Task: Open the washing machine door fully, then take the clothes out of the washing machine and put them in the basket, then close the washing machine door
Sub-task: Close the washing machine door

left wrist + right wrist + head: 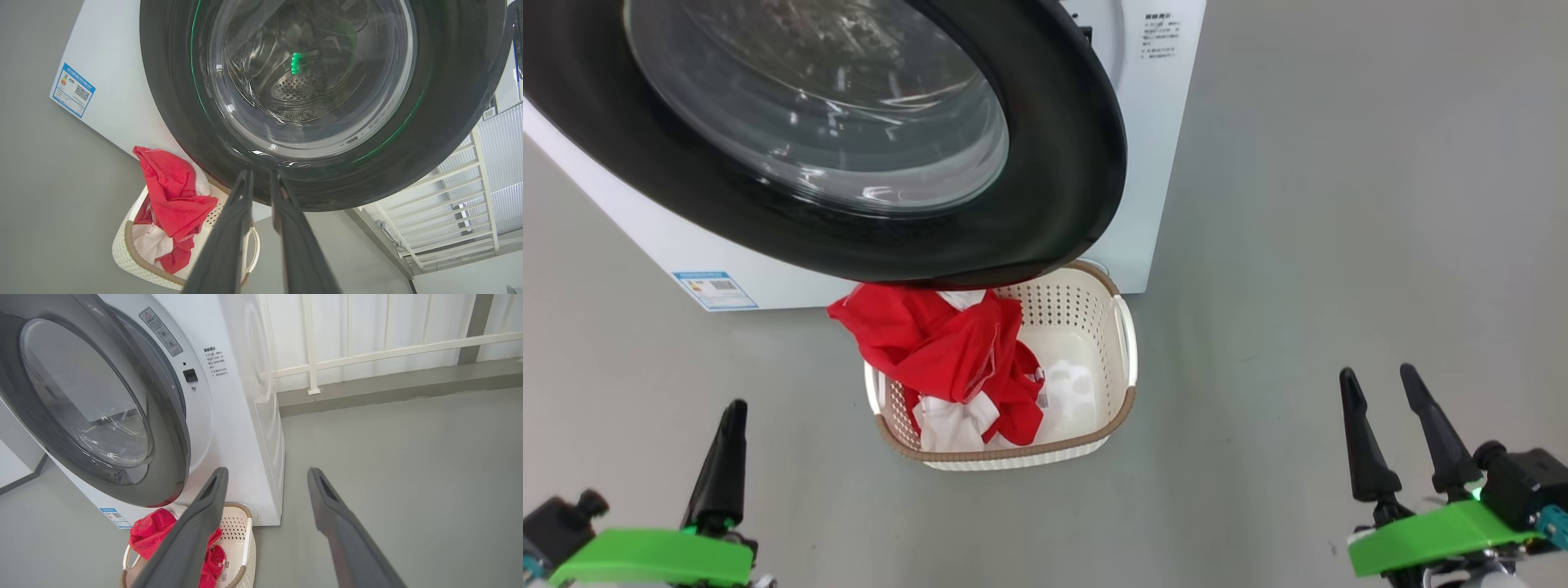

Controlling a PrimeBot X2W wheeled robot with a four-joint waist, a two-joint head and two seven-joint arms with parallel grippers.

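The washing machine door (1054, 163) hangs ajar, its black rim and glass bowl standing out from the white washing machine (1156, 163) above the basket's back edge. In the right wrist view a gap shows between the door (175, 457) and the machine front (233, 437). The red and white clothes (939, 343) lie in the cream basket (1078, 327), one fold draped over its left rim. My left gripper (735, 408) hovers at the lower left; its wrist view shows the left gripper (260, 174) a narrow gap open and empty, aimed at the door's lower rim (449, 122). My right gripper (1376, 374) stands wide open and empty, well right of the basket.
Grey floor lies all around the basket. A blue label sticker (715, 290) sits on the washer's lower front. A white railing (367, 355) on a low kerb runs behind and to the right of the machine.
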